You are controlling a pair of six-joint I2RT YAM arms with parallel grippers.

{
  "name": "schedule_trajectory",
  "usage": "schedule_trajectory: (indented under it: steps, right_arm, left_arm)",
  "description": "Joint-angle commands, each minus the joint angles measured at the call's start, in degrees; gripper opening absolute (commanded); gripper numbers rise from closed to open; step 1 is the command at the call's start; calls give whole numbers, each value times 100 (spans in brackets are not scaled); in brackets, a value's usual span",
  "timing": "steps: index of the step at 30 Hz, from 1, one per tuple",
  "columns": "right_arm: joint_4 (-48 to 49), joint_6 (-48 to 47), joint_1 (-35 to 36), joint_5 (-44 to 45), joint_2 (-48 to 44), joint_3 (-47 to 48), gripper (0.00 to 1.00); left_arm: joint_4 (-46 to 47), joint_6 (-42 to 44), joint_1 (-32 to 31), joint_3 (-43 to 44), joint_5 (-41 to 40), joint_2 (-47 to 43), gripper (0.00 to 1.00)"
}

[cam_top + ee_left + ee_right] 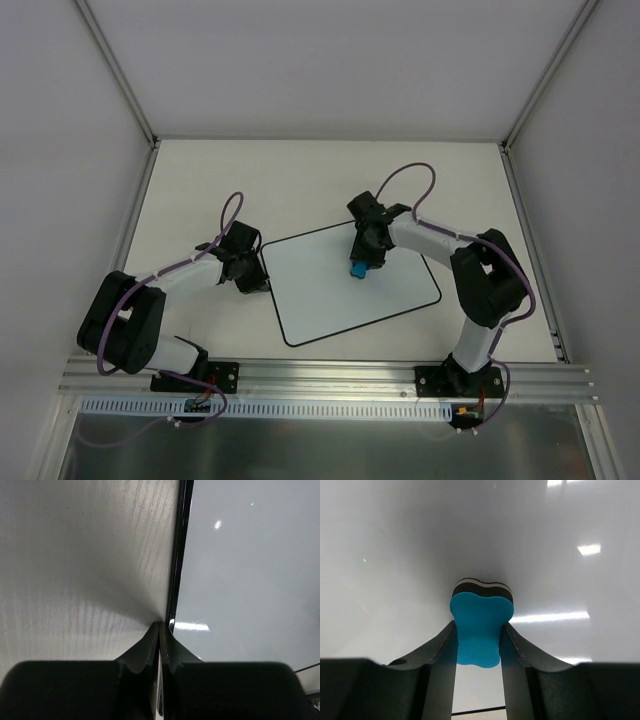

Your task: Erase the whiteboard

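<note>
While the whiteboard (330, 300) lies flat on the desk (200, 180) between my two arms, the right fingers (437, 660) clamp a blue eraser (479, 625), its dark pad set against the glossy white face near the middle. The left fingers (145, 650), closed together, rest at the board's black left edge.

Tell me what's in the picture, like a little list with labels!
Board: large white rectangular whiteboard with thin black border, flat on the pale table, no marks visible
Eraser: small blue peanut-shaped eraser, dark end against the board
Right jaws: shut on the eraser
Left jaws: shut, tips at the board's left edge
</note>
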Motion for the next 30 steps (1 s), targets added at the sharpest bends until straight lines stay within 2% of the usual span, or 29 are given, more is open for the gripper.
schedule_trajectory:
  steps: [1,6,10,13,22,26,28,29,30]
  right_arm:
    - [-215,-516,-742,413,-515,316,0]
    - [-242,-1271,-1982,632,-876,272,0]
    - [-251,-1729,-3211,598,-727,465,0]
    - [-242,-1852,-3871,475,-411,685,0]
    - [-251,-1862,-4673,97,574,1160,9]
    - [-251,-1756,-4718,-26,846,1204,19]
    - [-268,-1668,-4735,-26,873,1169,23]
    - [-277,-1642,-4761,-35,856,1125,30]
    - [-286,-1607,-4770,-35,812,1099,32]
  left_arm:
    - [-54,-26,-47,159,-104,17,0]
    - [-54,0,-56,186,-122,26,0]
    - [-63,9,-56,203,-122,8,0]
    - [-54,9,-47,203,-122,17,0]
    - [-63,62,-56,212,-113,8,0]
    - [-63,88,-47,230,-113,-9,0]
    - [-63,114,-56,256,-96,-9,4]
    - [-63,123,-56,265,-104,-18,6]
    - [-63,123,-56,273,-113,-35,7]
